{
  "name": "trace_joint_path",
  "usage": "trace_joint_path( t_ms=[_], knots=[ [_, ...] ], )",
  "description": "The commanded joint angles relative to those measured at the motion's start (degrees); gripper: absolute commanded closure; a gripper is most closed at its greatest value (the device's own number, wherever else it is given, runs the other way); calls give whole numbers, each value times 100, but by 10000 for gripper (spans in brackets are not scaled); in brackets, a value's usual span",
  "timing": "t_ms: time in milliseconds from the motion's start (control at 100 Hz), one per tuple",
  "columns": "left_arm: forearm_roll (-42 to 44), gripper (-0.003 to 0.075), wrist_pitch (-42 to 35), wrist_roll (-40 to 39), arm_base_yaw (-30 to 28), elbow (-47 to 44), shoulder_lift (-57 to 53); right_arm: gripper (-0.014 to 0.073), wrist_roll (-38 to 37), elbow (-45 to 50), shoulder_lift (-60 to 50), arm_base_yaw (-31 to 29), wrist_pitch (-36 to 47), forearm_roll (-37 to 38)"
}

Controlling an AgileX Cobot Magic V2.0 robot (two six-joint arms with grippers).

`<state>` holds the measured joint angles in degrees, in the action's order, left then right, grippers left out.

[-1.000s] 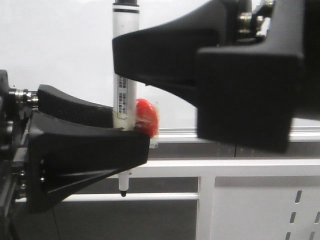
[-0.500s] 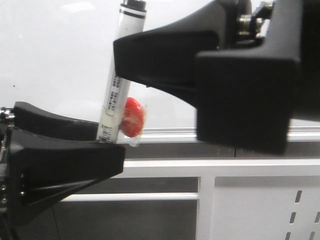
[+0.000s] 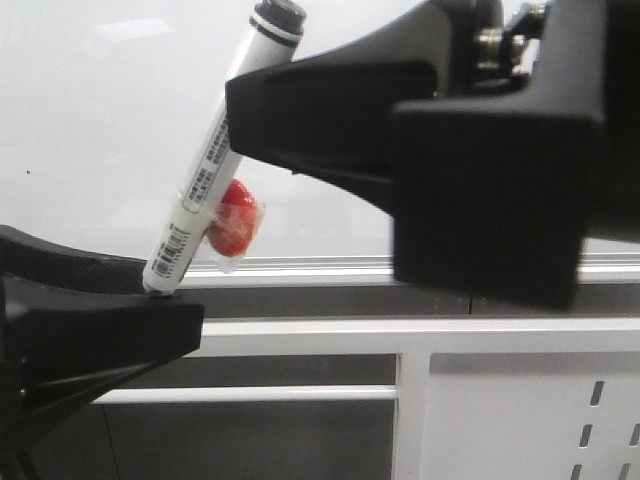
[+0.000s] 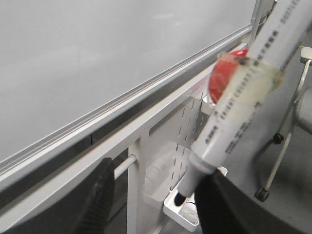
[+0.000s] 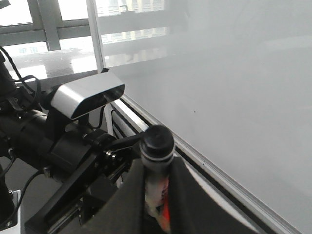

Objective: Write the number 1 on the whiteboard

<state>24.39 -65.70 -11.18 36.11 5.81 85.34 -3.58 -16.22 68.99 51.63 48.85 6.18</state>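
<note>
The left gripper [image 3: 150, 300] sits low at the front view's left edge, its black fingers [image 3: 90, 335] part open around the lower barrel of a white marker [image 3: 215, 155] that tilts, capped black end up toward the right. In the left wrist view the jaws stand part open around the marker [image 4: 234, 107] near its tip, nib pointing down and clear of the board. A red blob [image 3: 233, 228] is taped to the barrel's middle.

The right gripper [image 3: 300, 110] reaches in from the upper right, big and blurred, its fingers [image 3: 330, 105] closed on the marker's upper barrel. The right wrist view shows the cap [image 5: 157, 141] poking up between the two fingers.

Behind both stands the whiteboard [image 3: 110, 130], glossy, its silver rail [image 3: 300, 268] running below. No stroke for the number 1 shows on it, only a tiny dark dot [image 5: 195, 111]. Under the rail, a white perforated frame [image 3: 590, 420] carries a small white tray [image 4: 183, 214].
</note>
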Motion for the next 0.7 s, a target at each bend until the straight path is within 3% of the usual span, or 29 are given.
trace_joint_path(
  t_ms=[0, 190, 430, 690],
  knots=[
    [-264, 380, -1230, 42, 19, 58, -134, 672, -16, -158, -75, -17, 452, 50],
    [-303, 368, -1230, 42, 19, 58, -134, 672, -16, -158, -75, -17, 452, 50],
    [-187, 143, -1230, 42, 19, 58, -134, 672, -16, -158, -75, -17, 452, 50],
    [-177, 138, -1230, 42, 19, 58, -134, 672, 74, -158, -75, -23, 386, -193]
  ],
)
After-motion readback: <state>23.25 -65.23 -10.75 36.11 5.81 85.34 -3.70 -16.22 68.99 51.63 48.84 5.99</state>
